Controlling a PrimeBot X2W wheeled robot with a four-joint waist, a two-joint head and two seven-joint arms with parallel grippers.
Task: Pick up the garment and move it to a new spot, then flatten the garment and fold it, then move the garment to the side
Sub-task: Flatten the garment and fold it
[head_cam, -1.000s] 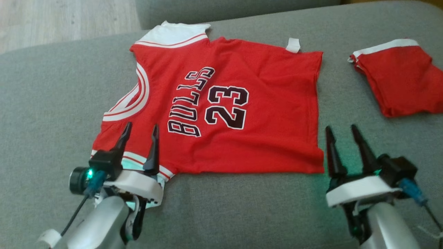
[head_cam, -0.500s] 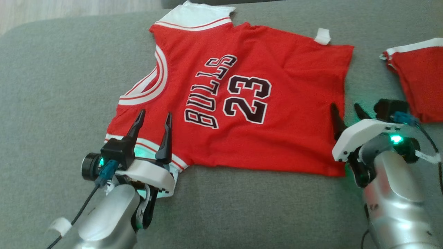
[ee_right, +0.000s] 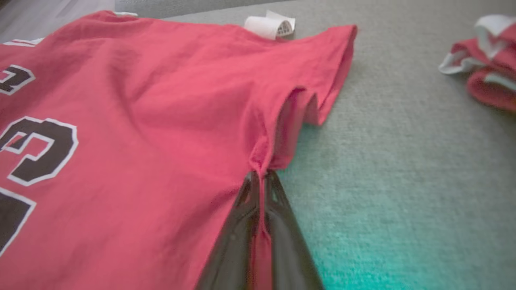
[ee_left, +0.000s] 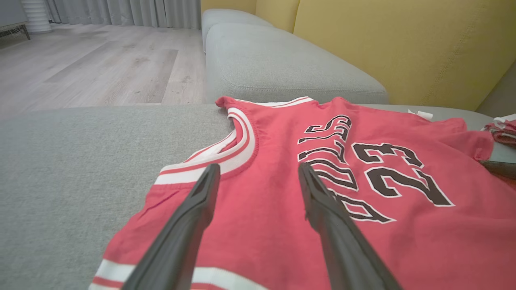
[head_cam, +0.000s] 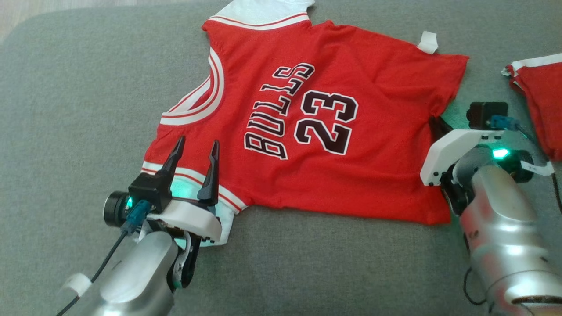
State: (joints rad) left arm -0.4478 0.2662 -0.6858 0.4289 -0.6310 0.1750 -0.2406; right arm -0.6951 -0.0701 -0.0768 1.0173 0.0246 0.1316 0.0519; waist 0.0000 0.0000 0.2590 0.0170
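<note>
The garment (head_cam: pixel 351 145) is a red jersey with white trim, lettered BULLS 23, spread flat on the grey sofa cushion (head_cam: pixel 66 109). My left gripper (head_cam: pixel 196 145) hangs open just over its white-banded shoulder strap; the jersey (ee_left: pixel 282 193) lies under its two spread fingers (ee_left: pixel 193 225). My right gripper (head_cam: pixel 434 125) is at the jersey's right hem, shut on a pinch of the red cloth. In the right wrist view the hem of the jersey (ee_right: pixel 161 121) bunches between the closed fingers (ee_right: pixel 278 225) of the right gripper (ee_right: pixel 259 173).
A second red and white garment (head_cam: pixel 542 96) lies folded at the far right of the cushion (ee_right: pixel 403 161), seen also as a folded bundle (ee_right: pixel 487 68). A white label (head_cam: pixel 428 41) sticks out at the jersey's far edge. A yellow backrest (ee_left: pixel 403 44) stands behind, wood floor (ee_left: pixel 100 60) to the left.
The camera has shifted, so the whole scene sits further right and up. My right gripper has moved forward to the jersey's right hem and closed on it. The left gripper stays open.
</note>
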